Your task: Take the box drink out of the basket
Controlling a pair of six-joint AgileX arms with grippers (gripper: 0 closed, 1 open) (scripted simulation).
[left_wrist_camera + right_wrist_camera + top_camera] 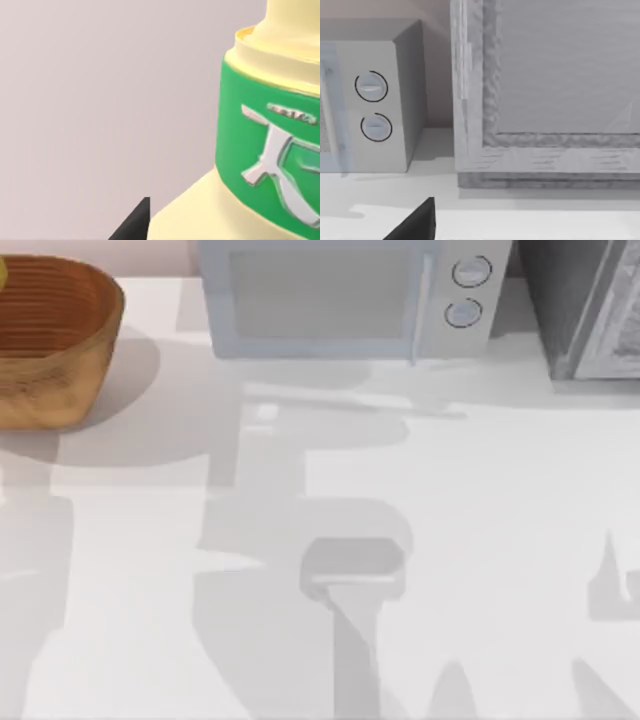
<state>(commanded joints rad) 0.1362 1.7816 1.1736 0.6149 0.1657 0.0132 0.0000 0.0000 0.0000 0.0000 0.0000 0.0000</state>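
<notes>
Basket: the round orange-brown woven basket (50, 340) stood at the far left of the white worktop (480, 500) in the top view, cut by the left edge, its ribbed inside facing up.

Box drink, top view: only a small yellow sliver (3, 275) showed at the left edge, over the basket's rim; whether it sat inside or was raised above could not be told.

Box drink, left wrist view: the pale yellow carton (260, 165) was very close to the camera, with a green band bearing silver-white print and a stepped cream top, against a plain pinkish-grey background.

Left jaws: a dark fingertip (136, 222) poked up just beside the carton's lower edge; whether the jaws were clamped on the carton or spread could not be told.

Microwave: the grey-white microwave (340, 300) stood at the back centre of the worktop, two round knobs on its right side; the right wrist view showed the same knobs (372, 105) from the front.

Grey cabinet: a grey framed unit (545, 100) stood just right of the microwave, at the top view's back right corner.

Right jaws: a dark fingertip (417, 222) showed above the worktop, facing the microwave and cabinet; their state could not be told.
</notes>
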